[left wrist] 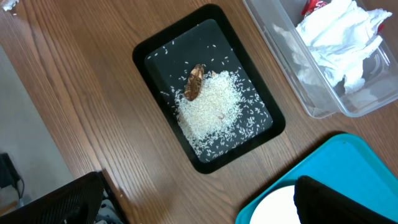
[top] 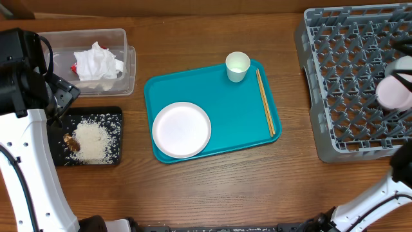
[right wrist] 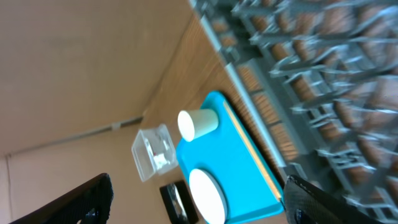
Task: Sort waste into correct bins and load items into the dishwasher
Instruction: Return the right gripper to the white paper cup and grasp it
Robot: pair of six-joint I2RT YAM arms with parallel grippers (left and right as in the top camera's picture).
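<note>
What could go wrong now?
The chopsticks lie flat and thin on the teal tray, so they might slip out of a grip or get flicked away. The cup stands right beside them and could get knocked over. The rice sits loose in the shallow black tray, so a bump could scatter grains onto the table.

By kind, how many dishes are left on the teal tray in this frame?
On the teal tray:
Plate: 1
Cup: 1
Chopstick pair: 1
Total: 3
</note>
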